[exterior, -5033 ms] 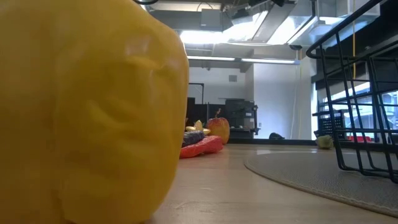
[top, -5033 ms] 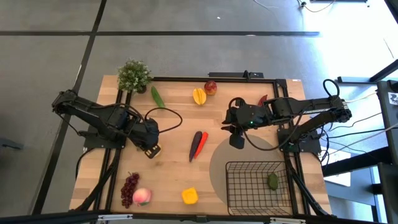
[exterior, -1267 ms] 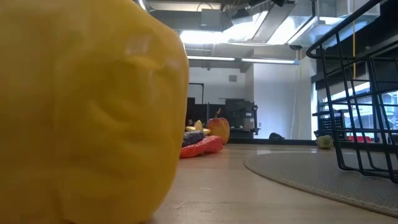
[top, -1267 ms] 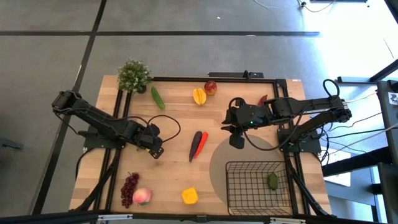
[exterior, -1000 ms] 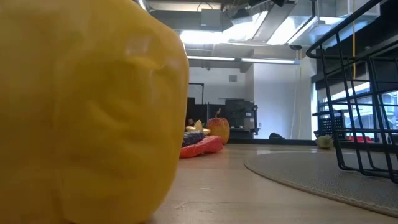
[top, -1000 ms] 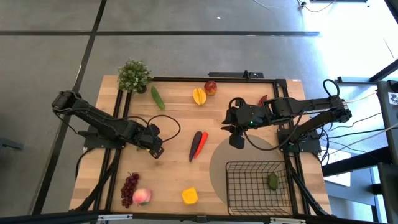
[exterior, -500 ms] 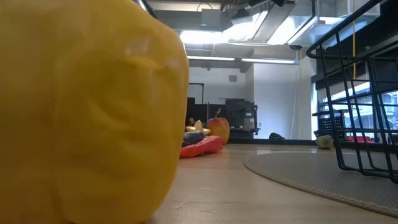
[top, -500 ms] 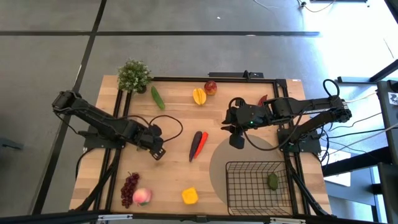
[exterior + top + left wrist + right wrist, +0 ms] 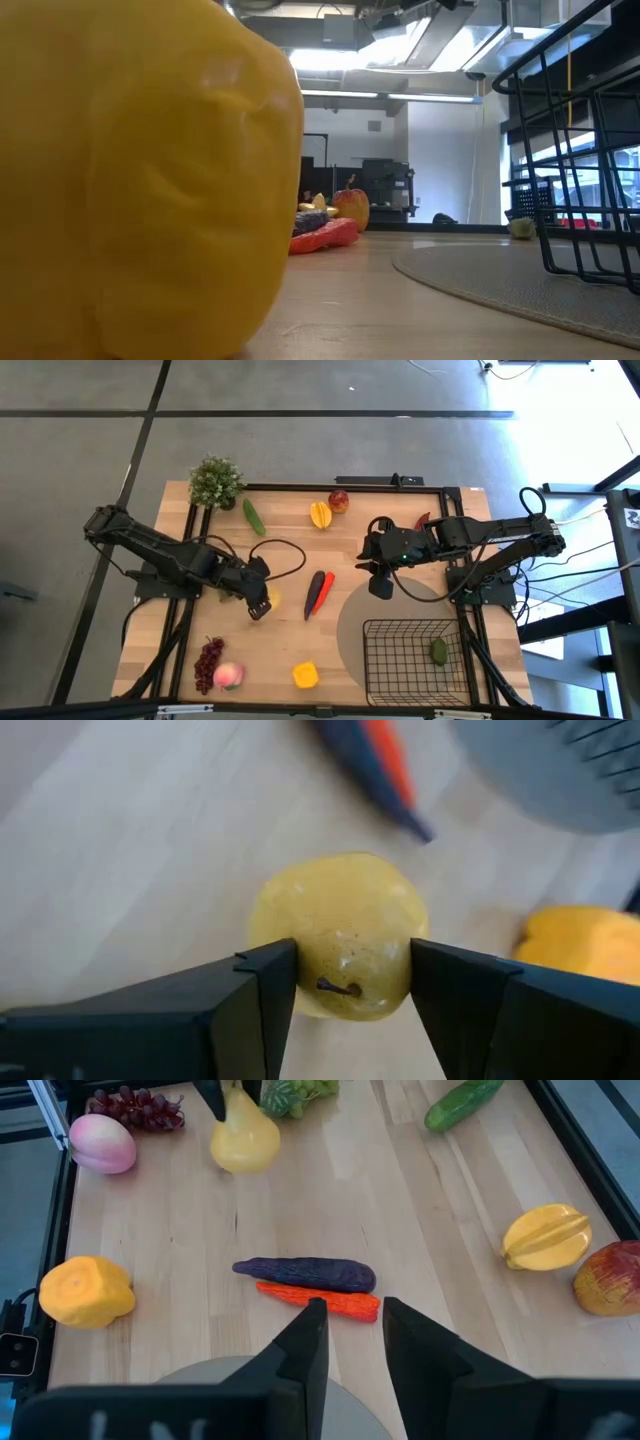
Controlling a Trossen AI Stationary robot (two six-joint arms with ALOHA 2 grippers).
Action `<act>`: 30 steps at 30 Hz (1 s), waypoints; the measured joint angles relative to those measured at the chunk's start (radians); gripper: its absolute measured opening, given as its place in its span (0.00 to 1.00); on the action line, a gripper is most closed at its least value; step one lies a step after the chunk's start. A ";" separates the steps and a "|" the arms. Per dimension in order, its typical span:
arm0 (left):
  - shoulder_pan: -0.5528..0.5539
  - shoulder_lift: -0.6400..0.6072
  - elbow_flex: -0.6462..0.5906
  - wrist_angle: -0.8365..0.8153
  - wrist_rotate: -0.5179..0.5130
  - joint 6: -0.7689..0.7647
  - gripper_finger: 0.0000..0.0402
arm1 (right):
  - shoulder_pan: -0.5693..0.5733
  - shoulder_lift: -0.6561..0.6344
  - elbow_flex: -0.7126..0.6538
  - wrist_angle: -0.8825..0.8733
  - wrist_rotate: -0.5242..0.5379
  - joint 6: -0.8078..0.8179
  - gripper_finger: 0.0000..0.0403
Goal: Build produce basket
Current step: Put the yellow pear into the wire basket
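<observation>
My left gripper (image 9: 262,604) is left of the table's middle, shut on a yellow pear-shaped fruit (image 9: 338,935), which also shows in the right wrist view as the fruit (image 9: 244,1140). The black wire basket (image 9: 370,628) stands at the near right on a grey round mat (image 9: 352,615), with a green fruit (image 9: 438,650) inside it. My right gripper (image 9: 350,1330) hangs over the mat's far edge, open with a narrow gap and nothing between its fingers. A purple and a red vegetable (image 9: 318,592) lie side by side between the two grippers. My left gripper pinches the yellow fruit between its two fingers, one on each side of the stem end (image 9: 312,965). The fingers come slanting down from the table's left side. The fruit hangs between them, clear of the table.
A yellow pepper (image 9: 305,675), peach (image 9: 229,676) and purple grapes (image 9: 208,658) lie near the front edge. Cucumber (image 9: 254,517), star fruit and apple (image 9: 339,500) are at the back, and a potted plant (image 9: 215,482) stands at the far left corner. The pepper (image 9: 140,180) fills the low view's left.
My left gripper has shifted a little toward the table's right edge, rolling somewhat. It carries the yellow fruit, which now shows beside it, lifted off the table. My right arm has kept still.
</observation>
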 joint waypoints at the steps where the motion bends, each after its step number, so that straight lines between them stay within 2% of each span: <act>1: 0.003 0.000 0.019 0.000 -0.008 0.018 0.39 | 0.000 0.000 0.000 0.000 0.000 0.001 0.22; 12: 0.061 0.013 0.131 0.026 -0.026 0.152 0.39 | 0.000 0.000 0.000 0.000 -0.007 0.005 0.22; 16: 0.078 0.033 0.154 0.072 -0.026 0.194 0.39 | 0.000 -0.016 0.000 -0.001 -0.136 -0.005 0.22; 19: 0.093 0.062 0.176 0.094 -0.025 0.232 0.39 | 0.017 -0.037 0.002 -0.001 -0.156 0.000 0.22; 21: 0.101 0.092 0.207 0.122 -0.021 0.266 0.39 | 0.037 -0.051 0.002 -0.008 -0.130 -0.004 0.22; 27: 0.123 0.206 0.337 0.131 -0.019 0.398 0.39 | 0.126 -0.107 0.001 -0.075 0.071 0.039 0.22; 30: 0.137 0.267 0.423 0.145 0.007 0.468 0.39 | 0.164 -0.122 0.001 -0.120 0.124 0.083 0.22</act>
